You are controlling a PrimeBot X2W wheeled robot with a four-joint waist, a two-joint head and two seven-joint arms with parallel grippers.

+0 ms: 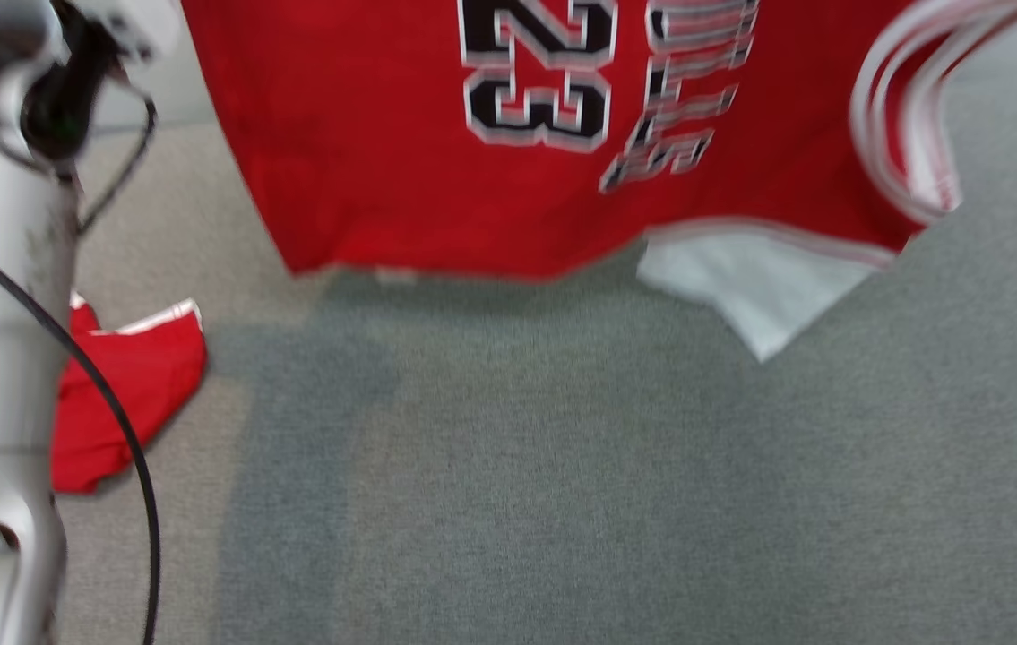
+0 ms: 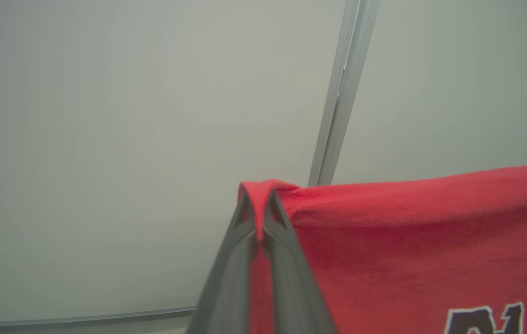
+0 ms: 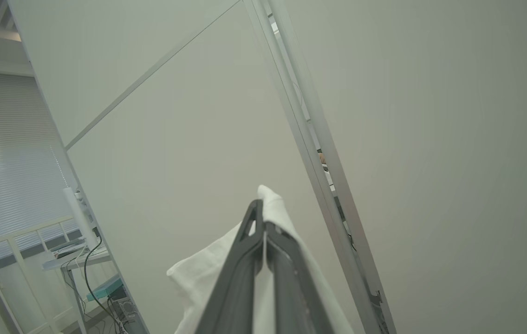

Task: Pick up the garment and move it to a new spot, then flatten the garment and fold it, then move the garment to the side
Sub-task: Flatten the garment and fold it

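Red jersey [image 1: 400,134] above grey surface [image 1: 562,493], pale wall [image 2: 105,139]

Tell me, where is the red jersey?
Across the top of the head view, the jersey hangs above the grey surface, its red edge pinched in the left pincer.

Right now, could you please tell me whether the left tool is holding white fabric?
No, the left tool is shut on a red fold of the basketball jersey, not white cloth.
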